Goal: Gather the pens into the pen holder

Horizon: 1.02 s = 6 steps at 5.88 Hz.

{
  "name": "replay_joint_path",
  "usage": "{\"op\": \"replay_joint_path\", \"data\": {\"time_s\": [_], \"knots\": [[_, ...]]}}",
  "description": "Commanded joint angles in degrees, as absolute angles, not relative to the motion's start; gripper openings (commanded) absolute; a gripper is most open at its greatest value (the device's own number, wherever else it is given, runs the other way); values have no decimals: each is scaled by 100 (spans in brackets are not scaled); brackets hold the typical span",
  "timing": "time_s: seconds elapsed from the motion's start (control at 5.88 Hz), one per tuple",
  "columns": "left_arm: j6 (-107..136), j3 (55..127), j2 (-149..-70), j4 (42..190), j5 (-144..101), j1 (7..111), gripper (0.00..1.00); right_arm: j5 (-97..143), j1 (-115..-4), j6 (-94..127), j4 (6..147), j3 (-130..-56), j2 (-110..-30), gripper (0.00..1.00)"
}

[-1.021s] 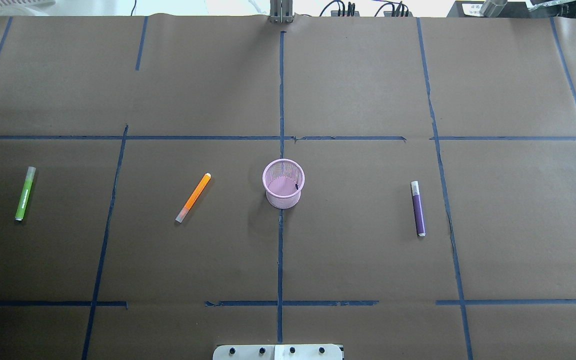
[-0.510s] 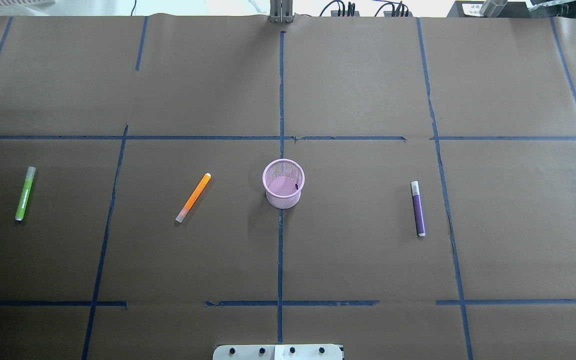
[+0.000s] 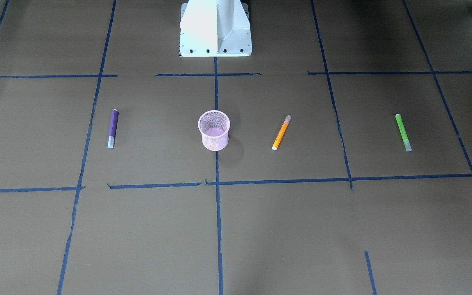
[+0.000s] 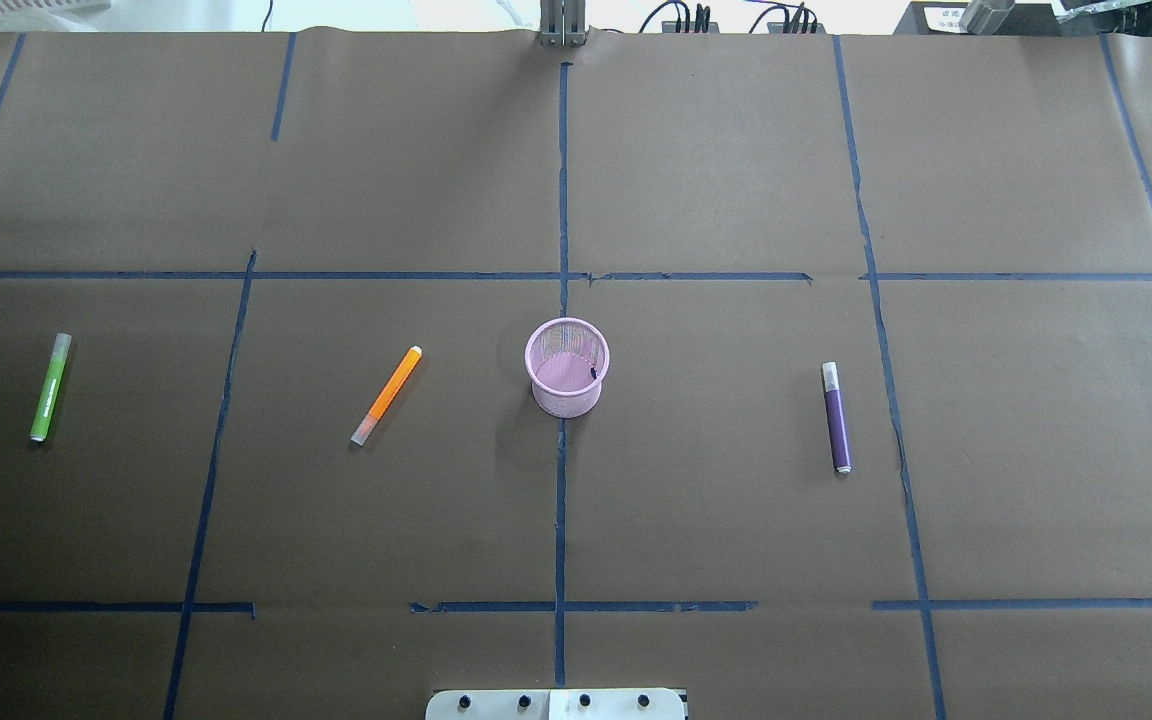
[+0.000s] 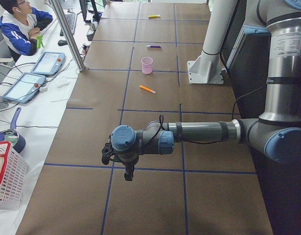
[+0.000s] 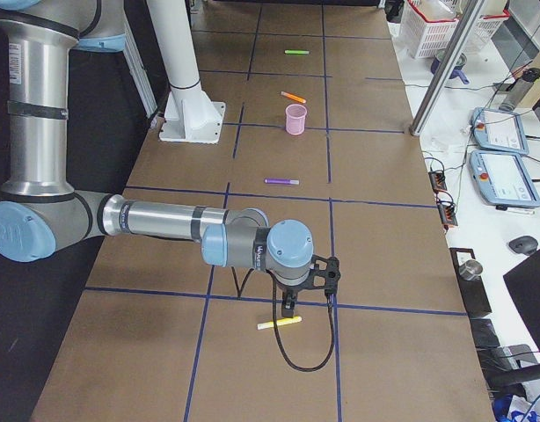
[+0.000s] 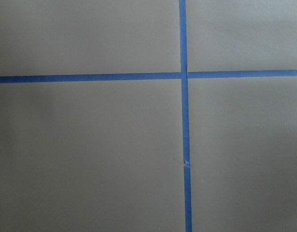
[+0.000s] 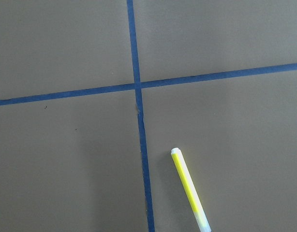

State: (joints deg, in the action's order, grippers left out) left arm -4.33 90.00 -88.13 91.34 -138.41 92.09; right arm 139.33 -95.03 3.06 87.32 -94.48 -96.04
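Open brown table point(image 4: 736, 540) lies beyond the base plate point(image 4: 556, 704). Midway the pink mesh pen holder point(image 4: 567, 366) stands upright on the centre tape line point(image 4: 560, 520). The orange pen point(image 4: 387, 395) and green pen point(image 4: 50, 387) lie on its left, the purple pen point(image 4: 836, 417) on its right, all well apart. A yellow pen point(image 8: 188, 186) lies near the right gripper point(image 6: 288, 309). Its spread, and that of the left gripper point(image 5: 127, 174), cannot be told. Nothing has shifted since a second ago.

Pen holder point(image 4: 567, 367) midway — pens point(image 4: 387, 395) either side.
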Motion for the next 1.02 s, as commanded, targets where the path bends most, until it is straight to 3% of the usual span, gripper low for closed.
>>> {"op": "replay_joint_path", "data": {"time_s": [0.0, 0.34, 0.85], "knots": [[-439, 9122, -8859, 9202, -13851, 9193, 100, 13948, -9196, 316, 8525, -9413, -9250, 100], [-483, 9534, -8851, 9220, -13896, 9150, 100, 13939, -8966, 290, 8194, -8697, -9097, 100], [4, 9940, -9157, 9721, -13486, 7493, 100, 13948, -8956, 325, 7523, -8420, -9097, 100]]}}
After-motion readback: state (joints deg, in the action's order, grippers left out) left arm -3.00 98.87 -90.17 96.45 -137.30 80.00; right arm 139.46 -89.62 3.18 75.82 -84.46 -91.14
